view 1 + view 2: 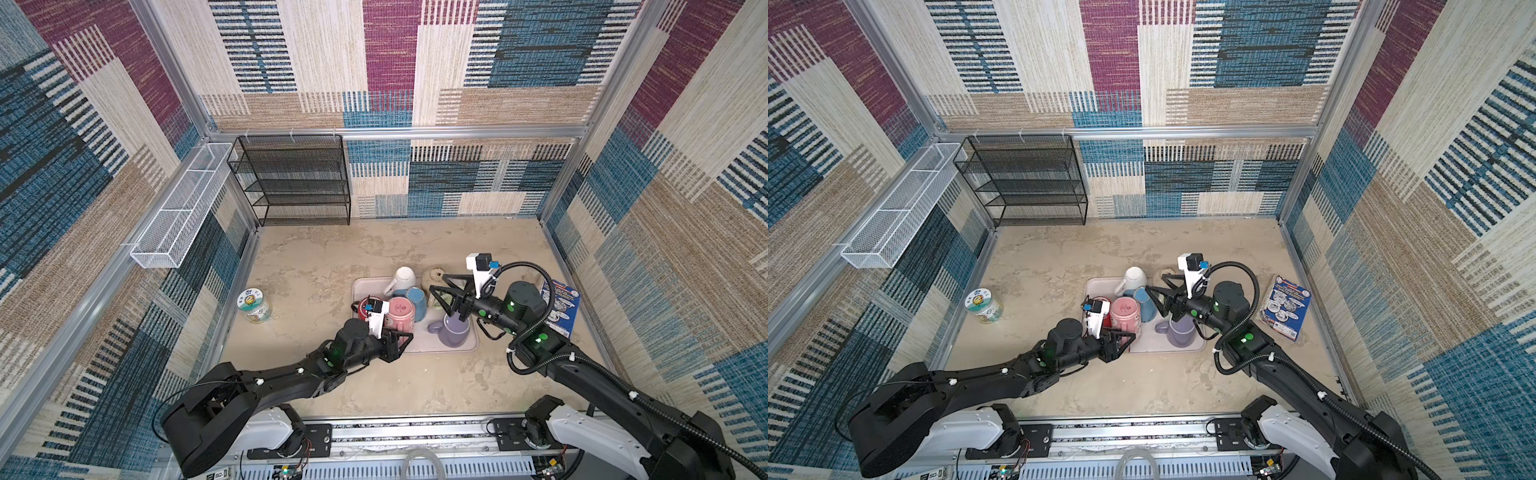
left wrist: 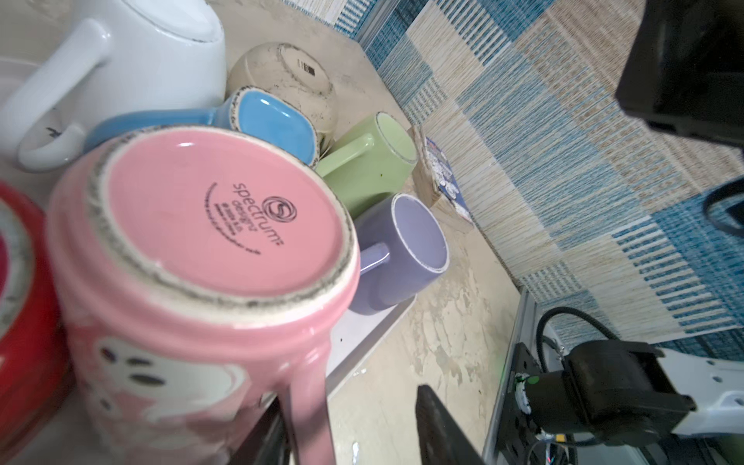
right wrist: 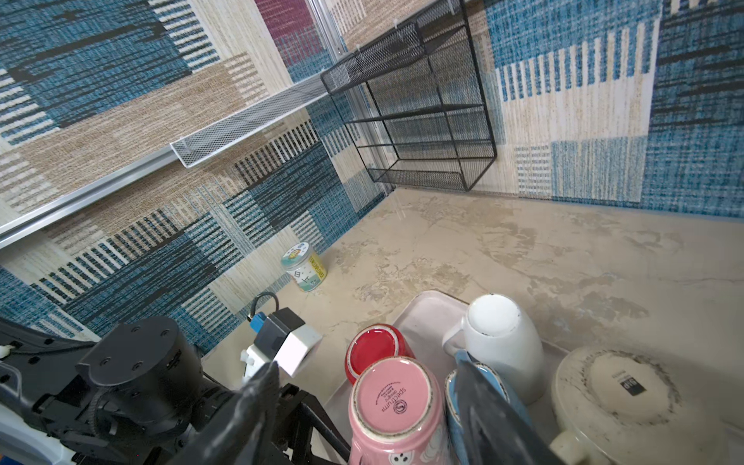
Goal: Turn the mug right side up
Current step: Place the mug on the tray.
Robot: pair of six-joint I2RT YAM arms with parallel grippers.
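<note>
In both top views: pink mug (image 1: 400, 311) base-up on the tray (image 1: 419, 345), flanked by red mug (image 1: 360, 307) and blue mug (image 1: 417, 302). Left gripper (image 1: 405, 343) at its near side; right gripper (image 1: 436, 299) spread wide above the tray, holding nothing.

Left wrist view: left gripper (image 2: 350, 418) parted, astride the mug's handle (image 2: 310, 410), gripping nothing.

Right wrist view: 2 fingers (image 3: 249, 402) wide apart, empty.
</note>
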